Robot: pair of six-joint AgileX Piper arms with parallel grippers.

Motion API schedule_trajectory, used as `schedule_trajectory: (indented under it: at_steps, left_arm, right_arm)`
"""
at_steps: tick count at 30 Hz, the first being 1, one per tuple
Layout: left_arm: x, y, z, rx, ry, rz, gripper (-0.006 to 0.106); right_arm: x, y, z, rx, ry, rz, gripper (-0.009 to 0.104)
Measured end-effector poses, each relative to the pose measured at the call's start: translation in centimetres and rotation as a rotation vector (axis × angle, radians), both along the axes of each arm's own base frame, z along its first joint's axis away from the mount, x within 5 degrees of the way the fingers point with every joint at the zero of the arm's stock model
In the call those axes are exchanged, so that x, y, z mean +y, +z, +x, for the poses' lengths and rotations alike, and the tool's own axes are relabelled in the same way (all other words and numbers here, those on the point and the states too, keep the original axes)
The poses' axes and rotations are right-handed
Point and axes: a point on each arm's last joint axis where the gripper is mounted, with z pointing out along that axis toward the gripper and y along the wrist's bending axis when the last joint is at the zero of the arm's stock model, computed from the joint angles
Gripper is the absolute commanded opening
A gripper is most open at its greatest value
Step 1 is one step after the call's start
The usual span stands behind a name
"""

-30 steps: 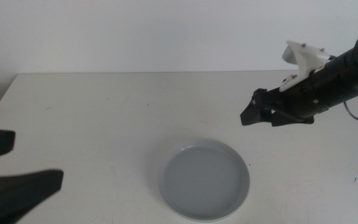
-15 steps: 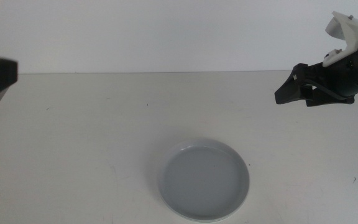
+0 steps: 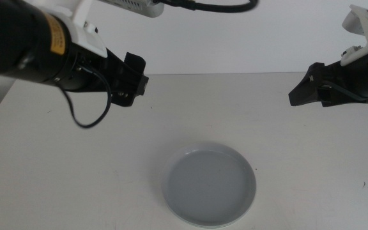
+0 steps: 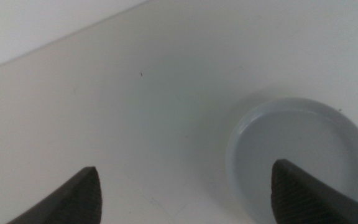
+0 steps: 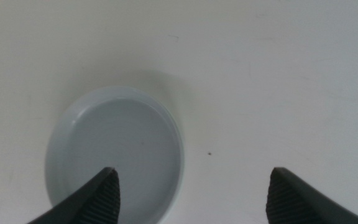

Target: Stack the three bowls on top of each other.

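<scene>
A light grey bowl lies on the white table, front of centre. A thin pale rim peeks out under its near edge, so it seems to rest on another dish. No other bowl shows separately. My left gripper hangs open and empty above the table, back left of the bowl. Its wrist view shows the grey bowl beside one wide-spread jaw of the left gripper. My right gripper is open and empty, raised at the back right. Its wrist view looks down on the bowl past the right gripper.
A white wall rises behind the table's far edge. The left arm's cable droops in a loop above the table's left part. Bare tabletop lies on all sides of the dish.
The left arm has swung up from the picture's lower left edge to over the back left of the table. The right gripper has pulled back up and to the right. The dish has not moved.
</scene>
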Motion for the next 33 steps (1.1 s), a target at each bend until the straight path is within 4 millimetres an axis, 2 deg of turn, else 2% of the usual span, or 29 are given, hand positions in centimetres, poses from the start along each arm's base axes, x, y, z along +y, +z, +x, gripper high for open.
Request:
schedule_trajectory:
  at_steps: [3,5,9,13,16,18,23,27,33]
  left_arm:
    - [2.0,-1.1,2.7,0.057,0.049,-0.024,0.105]
    - [3.8,-1.3,3.7,0.084,0.086,-0.05,0.105]
    - [7.9,-0.8,3.8,0.07,0.172,-0.082,0.105]
    - [10.6,-0.7,1.1,0.008,0.239,-0.101,0.105]
    - [11.6,-0.7,-2.1,-0.098,0.255,-0.133,0.105]
    - [12.0,-0.9,-4.1,-0.177,0.251,-0.159,0.105]
    - [12.6,-1.8,-8.0,-0.31,0.245,-0.202,0.105]
    - [12.9,-3.9,-9.7,-0.313,0.245,-0.203,0.105]
    - [13.3,-6.4,-12.3,-0.399,0.24,-0.25,0.105]
  right_arm:
    - [-0.2,-0.1,0.0,-0.002,0.001,-0.019,0.059]
    - [-0.7,0.0,0.0,-0.006,-0.016,-0.02,0.059]
    - [-3.1,1.4,-0.5,-0.057,-0.102,-0.029,0.059]
    - [-5.6,4.5,-2.8,-0.175,-0.201,-0.058,0.059]
    - [-6.0,6.7,-5.2,-0.285,-0.231,-0.073,0.059]
    - [-5.9,7.3,-6.8,-0.33,-0.24,-0.073,0.059]
    - [-5.6,6.9,-11.5,-0.446,-0.253,-0.107,0.059]
    - [-5.6,5.9,-15.3,-0.585,-0.27,-0.155,0.059]
    - [-5.5,2.5,-19.7,-0.72,-0.301,-0.189,0.059]
